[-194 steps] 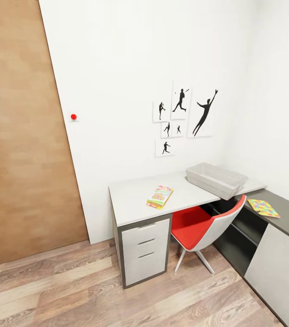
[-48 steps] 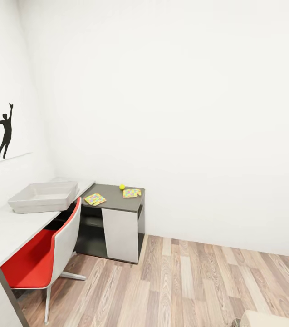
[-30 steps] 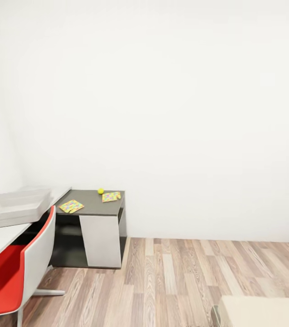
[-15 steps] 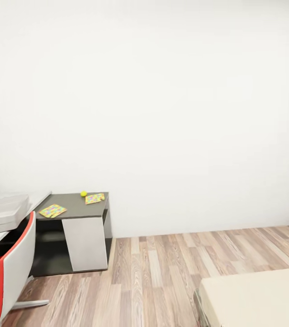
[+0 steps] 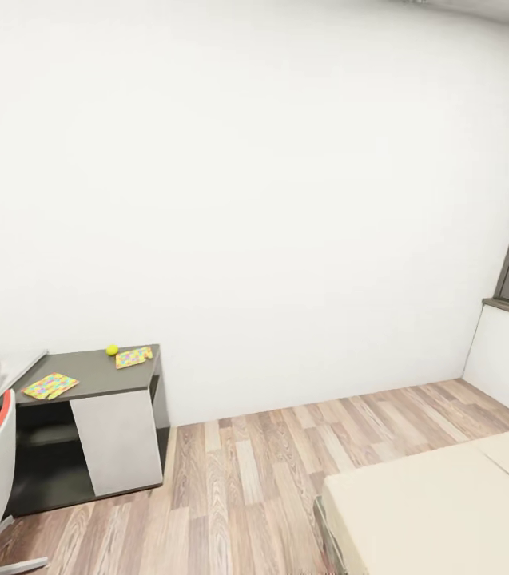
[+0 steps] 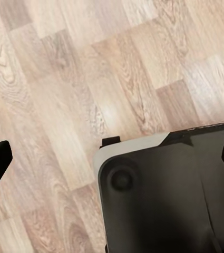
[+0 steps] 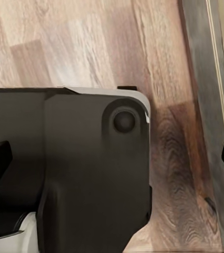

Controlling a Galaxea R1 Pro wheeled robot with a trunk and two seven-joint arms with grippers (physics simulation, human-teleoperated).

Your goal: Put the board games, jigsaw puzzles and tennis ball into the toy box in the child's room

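Head view, left to right: dark worktop (image 5: 94, 375) carries one jigsaw puzzle (image 5: 50, 385), the tennis ball (image 5: 112, 350) and a second puzzle (image 5: 133, 356) just beside the ball; cream bed (image 5: 438, 503) at lower right. Left claw (image 6: 112, 158) and right claw (image 7: 112, 158) both released, fingertips spread over the plank floor (image 5: 254, 463).

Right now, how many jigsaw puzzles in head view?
2, both flat on the dark desk section: one jigsaw puzzle near its front, the other jigsaw puzzle at the back beside the tennis ball.
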